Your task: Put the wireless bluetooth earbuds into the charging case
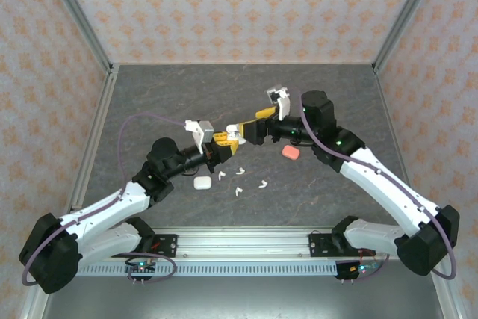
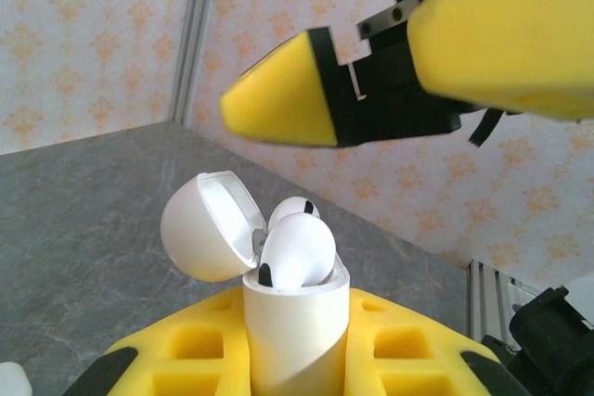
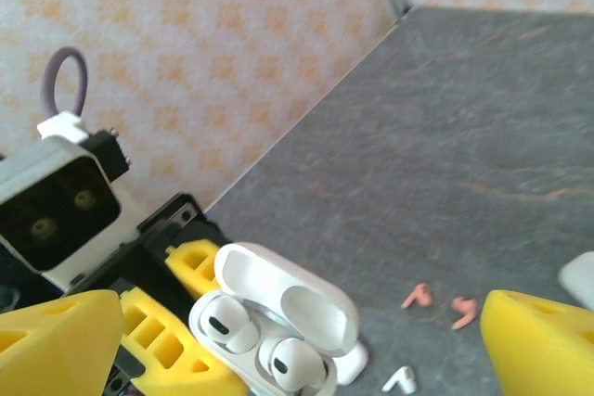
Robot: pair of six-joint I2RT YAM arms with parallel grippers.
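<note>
Left gripper (image 1: 224,142) clamped tight on the open white case (image 2: 295,331), two white earbuds (image 2: 297,252) sitting in it, lid (image 2: 209,229) flipped back. Right gripper (image 1: 250,123) hovers just above that case, fingers (image 2: 278,99) spread wide, nothing between them. Down on the desk (image 1: 149,102) below both grippers, loose white buds (image 1: 240,170) lie scattered, two pink buds (image 3: 418,297) close by. A shut white box (image 1: 202,181) sits beside the left gripper, a pink box (image 1: 290,152) beside the right

Three cases (image 1: 202,181), two loose white earbuds (image 1: 263,183), two coral earbuds (image 3: 418,297), two seated earbuds (image 3: 223,326)
</note>
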